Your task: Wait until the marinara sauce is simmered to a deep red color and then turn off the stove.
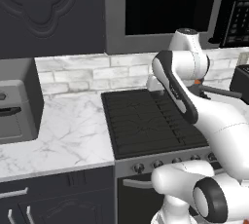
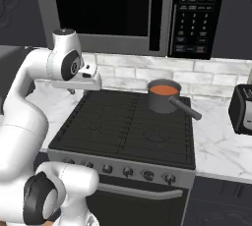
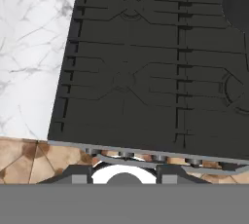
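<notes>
While tool (image 2: pixel 87 83) hovers high over front-left grates of stove (image 2: pixel 123 127), jaw state cannot be told. Marinara sauce (image 2: pixel 164 90) sits in saucepan (image 2: pixel 165 97) right of tool, orange-red. Knobs (image 2: pixel 128 171) lie far below, toward robot: reach forward-down to front panel needed.

No lettering can be read: the microwave's keypad (image 2: pixel 193 14) carries rows of pale marks, too small and blurred to decipher.
</notes>
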Controlling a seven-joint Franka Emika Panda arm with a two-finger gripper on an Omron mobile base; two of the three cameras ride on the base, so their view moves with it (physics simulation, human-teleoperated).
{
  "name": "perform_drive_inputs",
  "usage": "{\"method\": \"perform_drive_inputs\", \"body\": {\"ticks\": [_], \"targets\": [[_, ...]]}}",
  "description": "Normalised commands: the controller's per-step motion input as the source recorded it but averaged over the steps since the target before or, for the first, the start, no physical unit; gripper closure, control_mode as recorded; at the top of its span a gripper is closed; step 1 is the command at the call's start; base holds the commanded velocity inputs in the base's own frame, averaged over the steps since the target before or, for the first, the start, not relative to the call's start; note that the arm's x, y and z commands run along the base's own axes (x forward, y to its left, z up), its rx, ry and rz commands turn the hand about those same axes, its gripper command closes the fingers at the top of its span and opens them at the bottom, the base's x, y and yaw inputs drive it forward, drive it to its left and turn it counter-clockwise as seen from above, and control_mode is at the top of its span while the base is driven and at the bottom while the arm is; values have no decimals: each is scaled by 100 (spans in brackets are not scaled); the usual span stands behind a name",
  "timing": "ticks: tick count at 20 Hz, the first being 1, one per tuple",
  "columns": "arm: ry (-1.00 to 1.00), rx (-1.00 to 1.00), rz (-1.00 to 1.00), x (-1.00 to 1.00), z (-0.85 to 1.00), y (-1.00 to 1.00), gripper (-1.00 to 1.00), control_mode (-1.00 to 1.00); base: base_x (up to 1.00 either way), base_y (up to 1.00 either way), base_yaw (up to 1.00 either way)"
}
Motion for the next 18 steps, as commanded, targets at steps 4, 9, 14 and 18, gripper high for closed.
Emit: {"method": "perform_drive_inputs", "body": {"ticks": [4, 9, 14, 18], "targets": [[2, 2, -24, -17, -32, -69, -100, -100, 0, 0, 0], [0, 0, -18, -22, -18, -40, -100, -100, 0, 0, 0], [0, 0, 0, 0, 0, 0, -100, -100, 0, 0, 0], [0, 0, 0, 0, 0, 0, -100, -100, 0, 0, 0]]}}
